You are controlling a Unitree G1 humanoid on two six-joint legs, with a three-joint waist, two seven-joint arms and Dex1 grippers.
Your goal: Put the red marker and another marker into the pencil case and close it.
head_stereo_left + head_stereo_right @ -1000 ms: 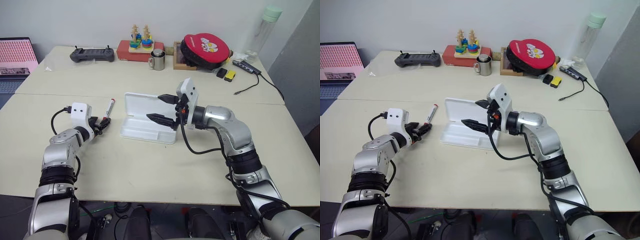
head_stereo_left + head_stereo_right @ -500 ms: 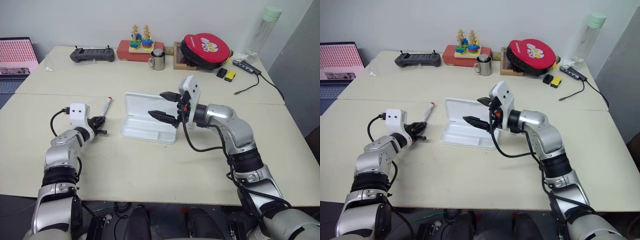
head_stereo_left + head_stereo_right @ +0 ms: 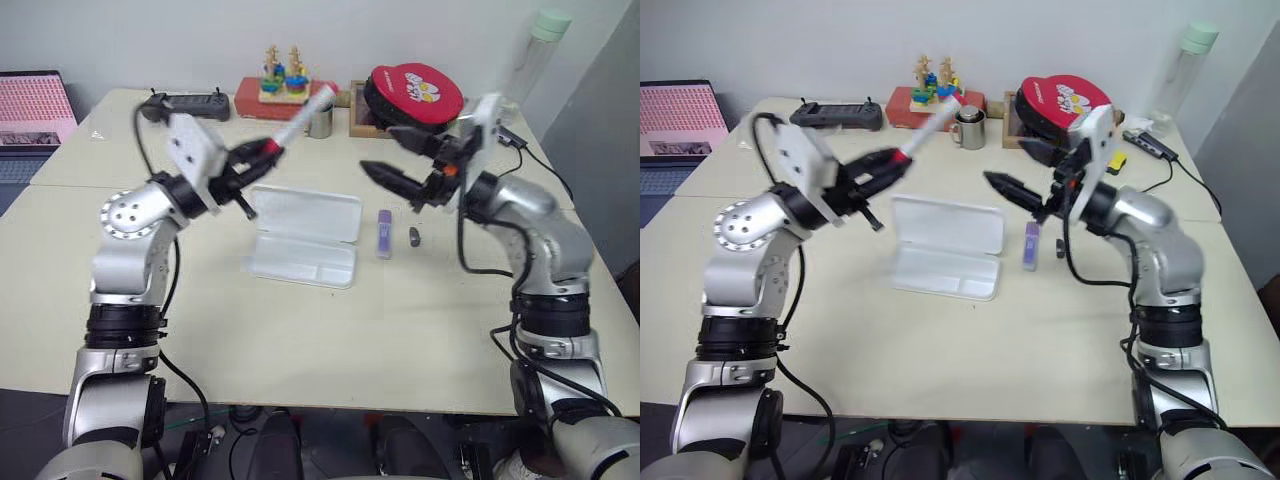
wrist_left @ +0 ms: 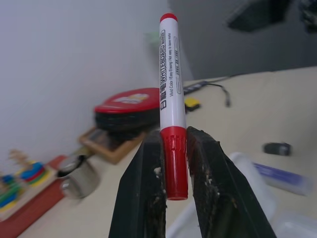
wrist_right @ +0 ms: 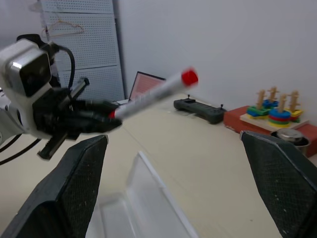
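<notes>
Cream-coloured worktop [image 3: 300, 330] runs up to a pale wall, with two robot arms raised above it. On the left, the left end effector [image 4: 173, 163] is clamped on the red cap of the red marker [image 4: 171, 94], which it holds in the air; its white barrel slants up and away toward the back of the worktop, red tail end uppermost. Just below and beside that grip, the pencil case [image 3: 305, 237] lies open and flat on the worktop, both white halves showing. To the right of the case, apart from it, the purple marker [image 3: 384, 233] lies on the worktop, and a small dark nub [image 3: 415, 236] lies just beyond it. Above those two hovers the right end effector [image 3: 398, 160], its black fingers [image 5: 74, 183] spread wide and holding nothing. Farther back stand a metal mug [image 3: 971, 129], a red box with stacking toys [image 3: 930, 96], a black controller [image 3: 837, 116], a round red pouch [image 3: 412, 96] and a pale green bottle [image 3: 1184, 66]; a laptop [image 3: 35, 108] glows pink at the far left.
</notes>
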